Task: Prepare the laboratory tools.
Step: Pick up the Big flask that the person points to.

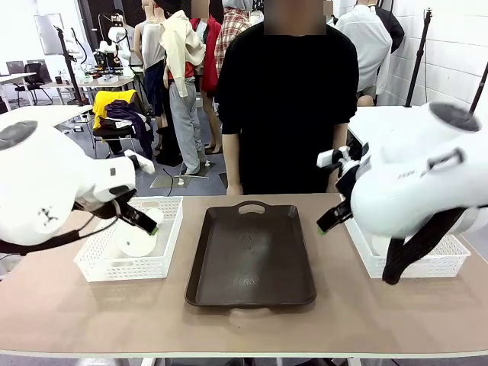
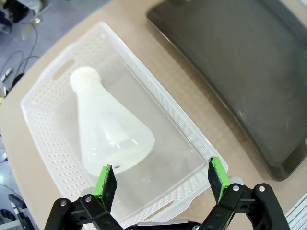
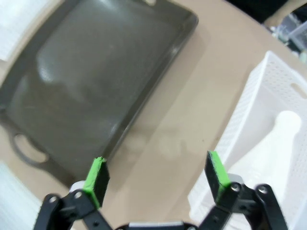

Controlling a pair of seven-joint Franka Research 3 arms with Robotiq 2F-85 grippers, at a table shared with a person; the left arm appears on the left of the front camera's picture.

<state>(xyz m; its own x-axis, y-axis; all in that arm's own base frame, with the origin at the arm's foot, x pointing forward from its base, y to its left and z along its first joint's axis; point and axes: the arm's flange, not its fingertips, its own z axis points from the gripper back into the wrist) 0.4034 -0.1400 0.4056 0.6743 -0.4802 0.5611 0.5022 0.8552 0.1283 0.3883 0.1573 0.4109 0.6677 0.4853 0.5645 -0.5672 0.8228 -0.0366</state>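
A dark brown rectangular tray (image 1: 252,255) lies mid-table, a strip of open tan tabletop (image 3: 177,129) separating each long edge from a white mesh basket. The left basket (image 2: 165,98) and right basket (image 3: 244,110) each hold a translucent white conical flask lying on its side, the left flask (image 2: 112,129) and the right flask (image 3: 276,153). The left gripper (image 2: 161,178) hovers above the left basket's rim, the right gripper (image 3: 156,174) above the open strip beside the right basket, both spread wide and empty.

The conical plastic flask (image 2: 112,134) was translucent white, its slotted plastic basket (image 2: 43,139) opaque white. The rectangular tray (image 1: 252,259) was plain dark brown, the tabletop (image 1: 91,320) tan, the left gripper (image 2: 160,166) black with green pads (image 2: 106,181).
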